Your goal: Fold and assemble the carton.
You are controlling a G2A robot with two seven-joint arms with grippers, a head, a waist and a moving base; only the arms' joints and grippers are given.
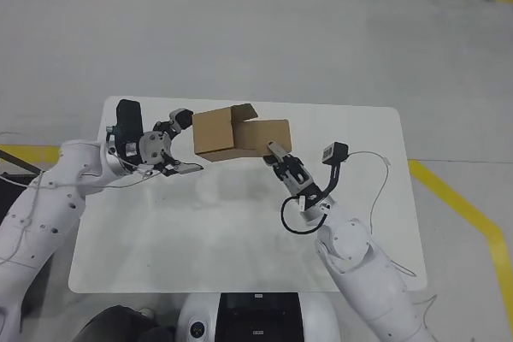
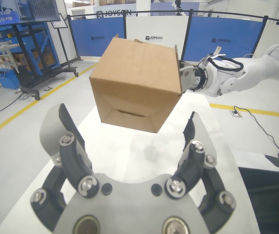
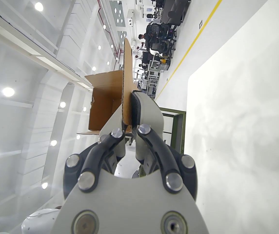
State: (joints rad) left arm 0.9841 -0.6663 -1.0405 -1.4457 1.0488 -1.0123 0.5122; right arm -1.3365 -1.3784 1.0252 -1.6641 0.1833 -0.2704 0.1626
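Hanging in the air over the white table (image 1: 239,248), the carton (image 1: 231,132) is carried by one thin edge alone. The right gripper (image 3: 129,113) has its fingers pressed together on a single cardboard panel (image 3: 127,74), and nothing else bears the box. The left gripper (image 1: 185,142) stands just beside the opposite face with its fingers spread wide, not touching the cardboard as far as I can tell.

From where I stand, the weak point is that pinch. One panel of corrugated board makes a soft hinge. If the left gripper pushes on the box, I'd expect the body to swing about the held panel rather than take a fold, or the panel to crease where the pads bite. A slip there would drop the carton to the table, likely on a corner.

The end facing the left gripper looks closed, its end flaps (image 2: 129,114) tucked over one another with a curved gap in the middle. That tuck seems shallow to me, and a careless press could pop it inward. At the other end the loose flaps (image 1: 244,110) stick out, and a spread finger coming in askew could catch one and bend it the wrong way. Closing the wide jaws across the box could also crush its walls.
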